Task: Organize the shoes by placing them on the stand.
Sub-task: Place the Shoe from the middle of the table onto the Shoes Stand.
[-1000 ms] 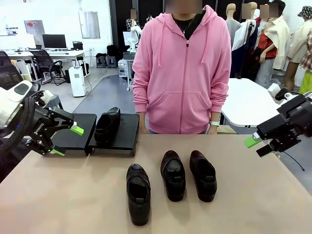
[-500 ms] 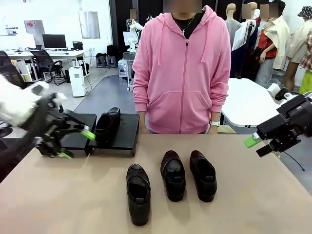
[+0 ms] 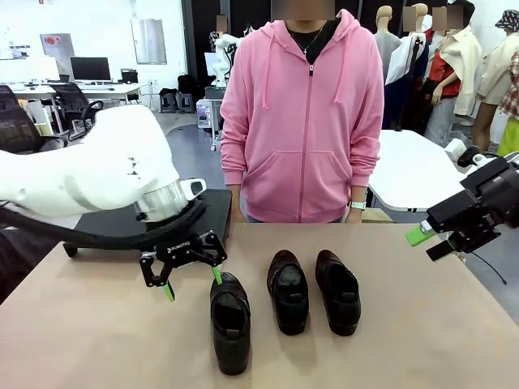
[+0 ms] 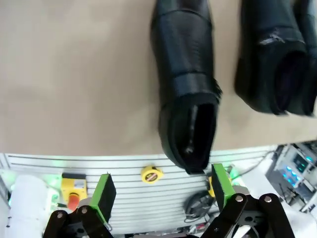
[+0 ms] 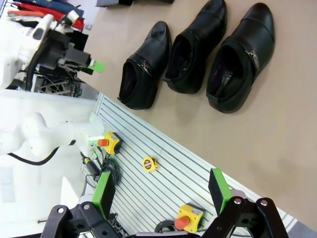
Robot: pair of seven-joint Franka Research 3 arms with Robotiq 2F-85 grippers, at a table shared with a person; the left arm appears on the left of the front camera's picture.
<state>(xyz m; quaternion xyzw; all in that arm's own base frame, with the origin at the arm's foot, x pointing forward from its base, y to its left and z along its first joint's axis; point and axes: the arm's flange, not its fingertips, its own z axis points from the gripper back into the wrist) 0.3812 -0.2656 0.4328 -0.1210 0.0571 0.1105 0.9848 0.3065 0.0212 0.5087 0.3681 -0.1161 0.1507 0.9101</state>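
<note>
Left tool (image 3: 193, 284) has swung from the stand (image 3: 212, 212) to just above the near-left shoe's (image 3: 230, 322) far end, jaws wide, empty; middle shoe (image 3: 288, 293) and right shoe (image 3: 337, 292) lie alongside on the surface (image 3: 97, 340); right tool (image 3: 428, 241) unmoved, likewise spread.

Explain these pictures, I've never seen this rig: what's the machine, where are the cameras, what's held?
Two white robot arms share a tan table with a person in a pink hoodie. The wide picture looks across from between the arms; the other two come from cameras on each wrist, looking along that arm's tool. Three glossy black leather slip-on shoes lie on the table. The left tool hovers open by the leftmost shoe; the right tool hangs open at the side. Nothing is held. The matte black stand sits behind the left arm.
</note>
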